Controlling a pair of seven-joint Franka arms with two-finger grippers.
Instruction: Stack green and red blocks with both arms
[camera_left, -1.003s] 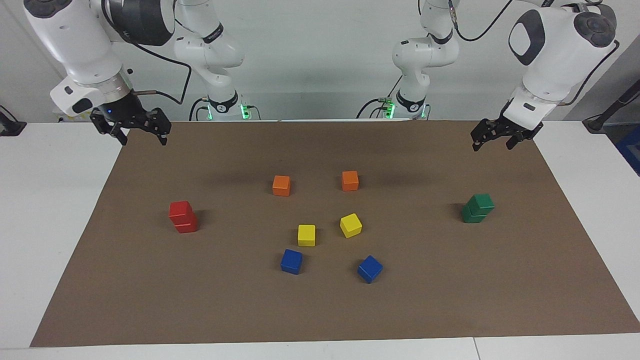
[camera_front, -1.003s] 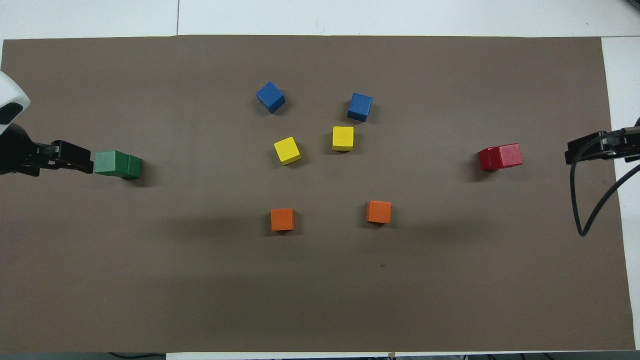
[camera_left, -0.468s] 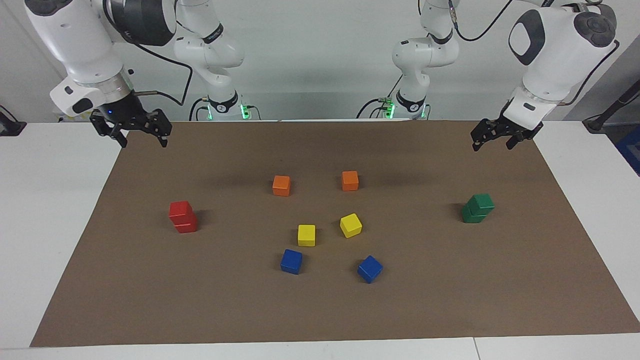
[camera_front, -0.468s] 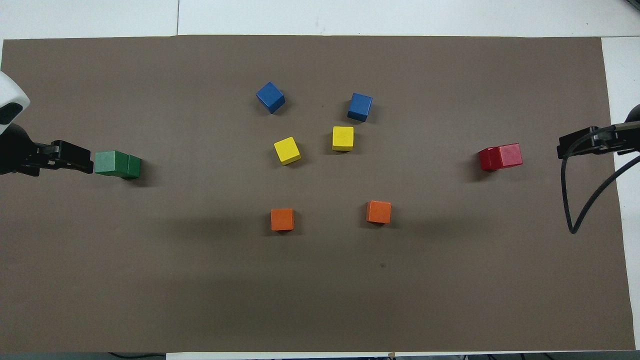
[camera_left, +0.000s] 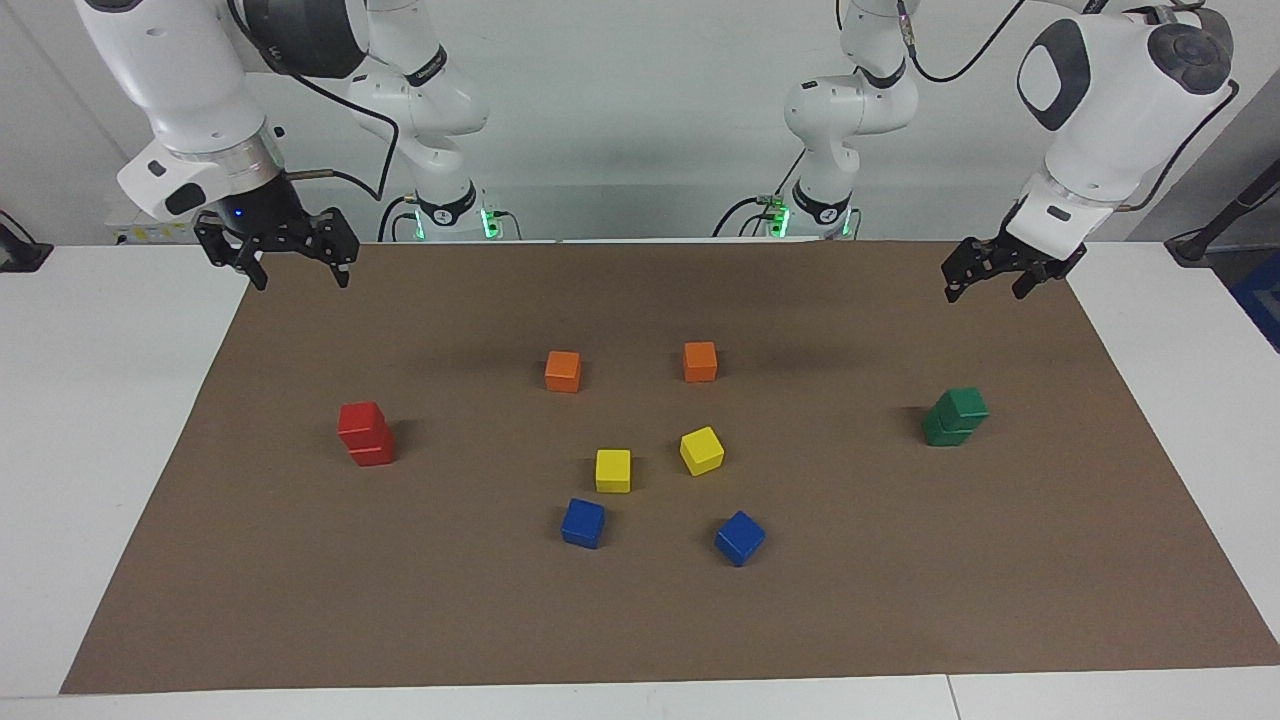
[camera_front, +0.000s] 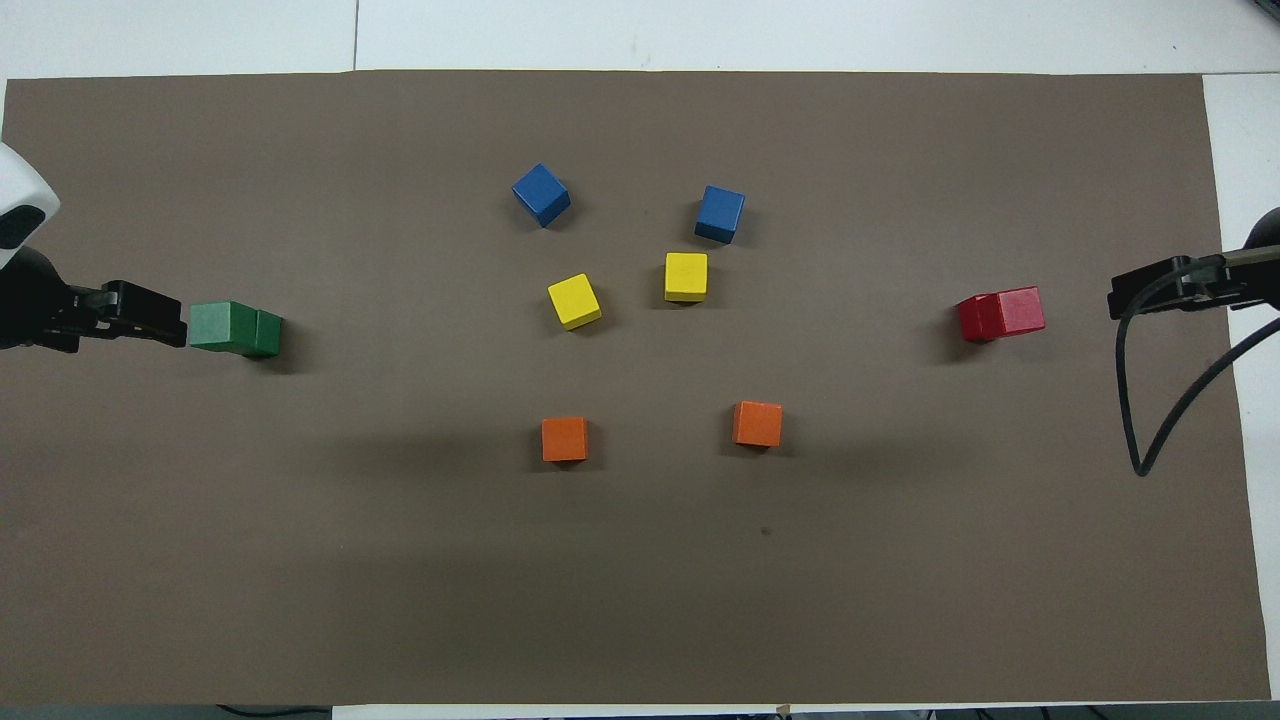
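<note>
Taking the brown mat (camera_left: 640, 620) as landmark: the right claw (camera_left: 296, 275) hangs spread and empty over its edge nearest the right arm. The red stack (camera_left: 365, 434), two cubes, apparently a little askew, stands at that end. The green stack (camera_left: 955, 417) stands at the left arm's end. The left claw (camera_left: 985, 285) hangs apart, empty, over the mat's edge there.

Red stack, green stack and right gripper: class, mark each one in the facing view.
red stack (camera_left: 365, 433), facing view, front face of the pair.
green stack (camera_left: 955, 417), facing view, side of the upper block.
right gripper (camera_left: 299, 276), facing view, midway between its open fingertips.
</note>
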